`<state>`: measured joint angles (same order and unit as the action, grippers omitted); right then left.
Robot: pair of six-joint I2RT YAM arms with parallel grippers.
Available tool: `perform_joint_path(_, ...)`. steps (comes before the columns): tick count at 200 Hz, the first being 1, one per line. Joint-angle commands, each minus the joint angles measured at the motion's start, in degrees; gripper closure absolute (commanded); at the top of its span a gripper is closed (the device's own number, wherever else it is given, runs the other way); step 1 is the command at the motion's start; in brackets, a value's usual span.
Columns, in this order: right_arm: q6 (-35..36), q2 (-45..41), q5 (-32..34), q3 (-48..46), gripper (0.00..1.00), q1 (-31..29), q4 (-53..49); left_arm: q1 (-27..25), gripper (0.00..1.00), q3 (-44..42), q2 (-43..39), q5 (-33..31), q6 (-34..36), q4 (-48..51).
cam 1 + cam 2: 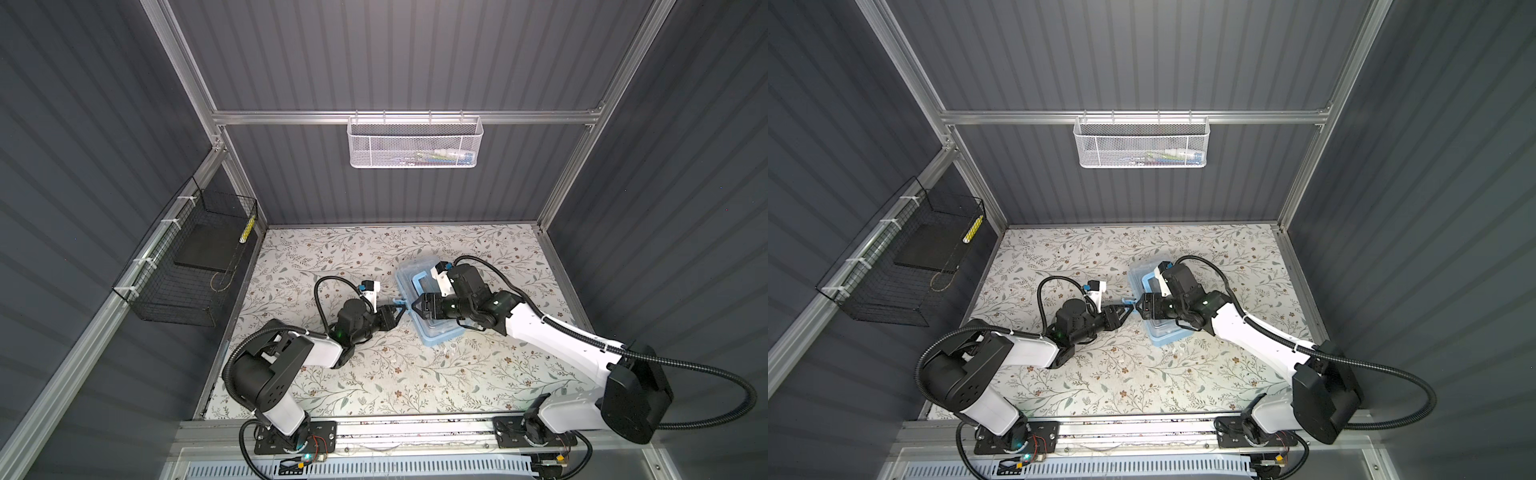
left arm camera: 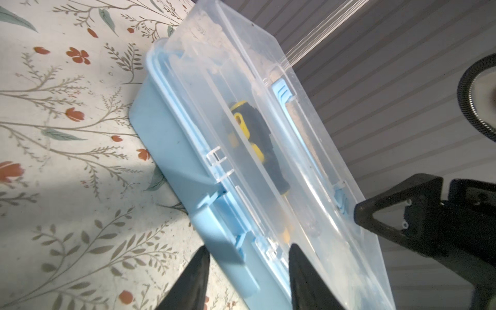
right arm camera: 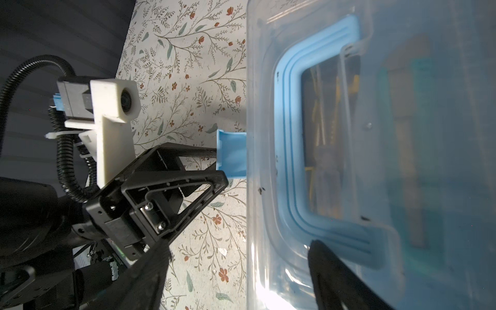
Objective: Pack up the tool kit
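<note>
1. The tool kit (image 1: 440, 332) sat on the bench (image 1: 332, 374), just right of centre, skewed to the edges and well apart from all 4. Its lid (image 2: 268, 80) was down. The latch (image 3: 232, 154) stuck out unfastened on the side facing the left arm.
2. Handling, my read: thin smooth plastic, light, with a stiff base and a flexy lid. It'd skate on the bench under a side push. Contents, incl. a yellow-black tool (image 2: 252, 134), looked loose and would shift if tipped.
3. Hold points: the latch for closing. The carry handle (image 3: 288, 150), flat on the lid, for lifting once latched.
4. Left gripper (image 2: 248, 248): arm reached low across the bench, jaws apart, 1 finger each side of the latch. I couldn't confirm a clamp.
5. Right gripper (image 1: 415, 308): arm stretched over the tool kit, wrist pitched down, jaws wide apart at the lid's latch-side edge, holding nothing. I couldn't tell if it touched the lid.
</note>
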<state>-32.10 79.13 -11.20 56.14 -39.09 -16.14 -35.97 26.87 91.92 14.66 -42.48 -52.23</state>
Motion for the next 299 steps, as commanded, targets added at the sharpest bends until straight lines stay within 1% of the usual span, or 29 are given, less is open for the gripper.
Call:
perform_joint_path(1,-0.08,0.85,-0.84,0.0,0.17,-0.37,-1.44,-0.16,0.52,0.08,-3.89,-2.56,3.94,6.43)
perform_joint_path(27,-0.16,1.0,-0.92,-0.07,0.17,-0.37,-1.26,-0.19,0.52,0.63,-5.17,-2.33,4.65,8.28)
perform_joint_path(83,-0.25,1.03,-1.04,-0.08,0.17,-0.45,-1.18,-0.86,0.54,0.81,-2.28,-2.42,4.77,8.95)
perform_joint_path(102,-0.25,0.89,-0.86,-0.15,0.17,-0.55,-1.26,-0.86,0.52,1.31,-2.67,-4.38,7.23,12.87)
perform_joint_path(110,-0.22,0.9,-0.76,-0.15,0.17,-0.55,-1.39,-0.95,0.49,1.89,-3.15,-5.88,9.54,16.27)
perform_joint_path(123,-0.09,0.83,-0.58,-0.07,0.17,-0.55,-1.66,-2.07,0.39,4.3,-4.1,-11.05,14.17,25.94)
perform_joint_path(138,-0.07,0.54,-0.12,-0.02,0.17,-0.5,-1.7,-3.13,0.35,6.94,-3.95,-14.58,18.31,33.18)
perform_joint_path(158,1.0,-0.58,1.06,1.7,0.17,-0.64,-2.72,-3.31,0.34,7.14,-3.76,-14.67,19.45,33.62)
perform_joint_path(174,3.55,-1.17,3.43,5.94,0.16,-0.59,-5.73,-3.3,0.31,6.55,-4.12,-14.31,19.82,32.36)
perform_joint_path(185,5.85,-1.13,5.42,9.24,0.15,-0.33,-9.55,-3.4,0.28,6.61,-4.04,-13.99,20.43,32.12)
perform_joint_path(197,7.63,-0.76,6.71,11.84,0.15,0.95,-11.33,-3.52,0.26,6.6,-3.4,-13.46,21.3,31.46)
perform_joint_path(211,8.99,-0.07,5.67,13.0,0.15,4.09,-11.31,-3.92,0.23,7.45,-2.1,-13.79,22.48,31.77)
perform_joint_path(243,12.08,3.79,3.01,14.34,0.16,11.84,-7.09,-4.74,0.18,9.46,0.89,-13.59,23.86,30.57)
perform_joint_path(269,16.33,10.52,2.69,18.47,0.16,14.38,-6.83,-5.25,0.17,11.8,3.09,-13.54,25.27,30.4)
perform_joint_path(293,17.59,15.75,-2.14,20.9,0.16,16.63,-6.44,-5.39,0.16,13.75,5.52,-13.32,25.92,30.98)
perform_joint_path(299,17.73,16.73,-3.26,21.38,0.16,17.02,-4.76,-5.45,0.16,14.36,6.23,-13.24,26.04,31.25)
